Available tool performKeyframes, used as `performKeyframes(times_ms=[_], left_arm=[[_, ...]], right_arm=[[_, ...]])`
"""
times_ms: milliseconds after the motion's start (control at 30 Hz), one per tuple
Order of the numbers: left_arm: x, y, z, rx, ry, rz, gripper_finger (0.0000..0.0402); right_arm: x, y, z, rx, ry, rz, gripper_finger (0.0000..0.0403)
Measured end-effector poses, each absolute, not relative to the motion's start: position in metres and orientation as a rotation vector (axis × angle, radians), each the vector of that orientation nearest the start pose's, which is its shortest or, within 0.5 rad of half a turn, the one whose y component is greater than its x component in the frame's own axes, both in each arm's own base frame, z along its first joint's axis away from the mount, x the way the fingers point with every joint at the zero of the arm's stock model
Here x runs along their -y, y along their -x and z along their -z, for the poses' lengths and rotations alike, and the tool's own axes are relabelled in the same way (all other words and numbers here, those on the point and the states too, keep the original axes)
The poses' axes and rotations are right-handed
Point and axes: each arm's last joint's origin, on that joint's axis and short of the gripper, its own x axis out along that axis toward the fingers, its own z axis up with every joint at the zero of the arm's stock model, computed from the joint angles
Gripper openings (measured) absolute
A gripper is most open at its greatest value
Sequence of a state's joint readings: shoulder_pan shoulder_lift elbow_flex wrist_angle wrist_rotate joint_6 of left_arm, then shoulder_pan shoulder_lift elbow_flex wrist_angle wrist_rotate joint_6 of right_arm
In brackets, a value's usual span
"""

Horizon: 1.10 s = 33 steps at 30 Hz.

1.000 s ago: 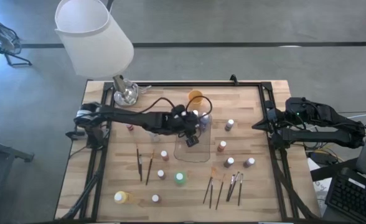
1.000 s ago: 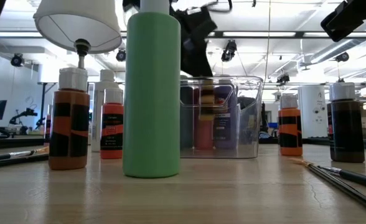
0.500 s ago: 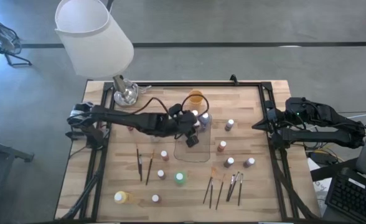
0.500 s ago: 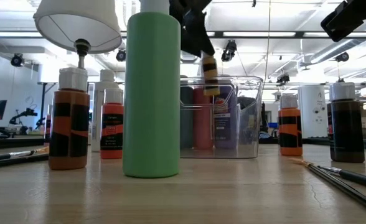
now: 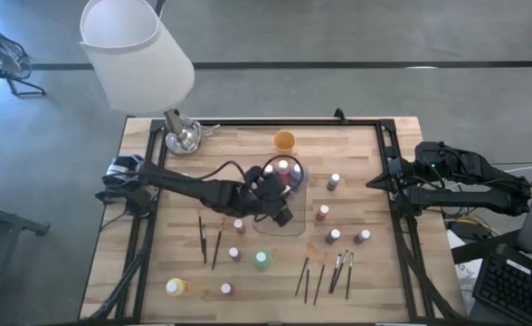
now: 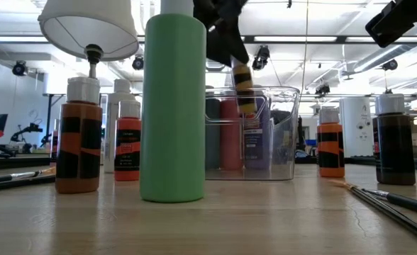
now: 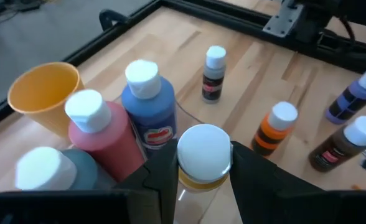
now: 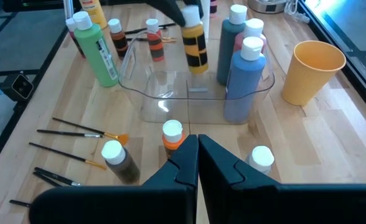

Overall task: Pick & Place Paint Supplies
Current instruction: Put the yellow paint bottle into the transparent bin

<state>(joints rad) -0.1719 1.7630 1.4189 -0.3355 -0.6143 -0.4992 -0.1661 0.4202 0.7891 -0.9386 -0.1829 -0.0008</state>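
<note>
A yellow bottle (image 8: 194, 46) with a black band and a white cap hangs over the clear tray (image 5: 289, 225), with my left gripper (image 7: 201, 163) shut on it. In the tray stand a grey bottle (image 7: 43, 171), a pink one (image 7: 102, 134) and a blue one (image 7: 149, 102). More small bottles, such as a green one (image 5: 261, 260), stand on the table around the tray, and brushes (image 5: 325, 272) lie there. At the table's right edge my right gripper (image 8: 197, 149) waits, shut on nothing. My left gripper pinches the yellow bottle at its top, a finger on either side of the white cap (image 7: 203, 149) and the neck below it. The fingers slant down from the table's left side. The bottle hangs tilted below them (image 6: 244, 88), clear of the tray.
An orange cup (image 5: 284, 140) stands just beyond the tray's far end. A white-shaded lamp (image 5: 135, 50) rises at the far left corner. A second set of brushes (image 5: 210, 240) lies left of the tray, and a yellow bottle (image 5: 175, 287) stands near the front left.
My left gripper has swung toward the table's near edge above the tray, carrying the yellow bottle with it. The wrist has rolled, and the bottle now hangs more tilted. My right arm has kept still.
</note>
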Motion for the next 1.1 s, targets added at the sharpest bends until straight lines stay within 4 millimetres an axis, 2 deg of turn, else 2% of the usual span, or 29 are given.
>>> performKeyframes(times_ms=[167,567,1100], left_arm=[[0.049,-0.397,-0.265,-0.533,0.219,-0.585,0.0124],[0.043,-0.403,-0.256,-0.528,0.248,-0.614,0.0124],[0.027,-0.416,-0.231,-0.572,0.277,-0.627,0.0124]], right_arm=[[0.006,-0.067,-0.304,-0.561,-0.098,-0.017,0.0008],[0.006,-0.067,-0.304,-0.561,-0.098,-0.017,0.0008],[0.006,-0.067,-0.304,-0.561,-0.098,-0.017,0.0008]])
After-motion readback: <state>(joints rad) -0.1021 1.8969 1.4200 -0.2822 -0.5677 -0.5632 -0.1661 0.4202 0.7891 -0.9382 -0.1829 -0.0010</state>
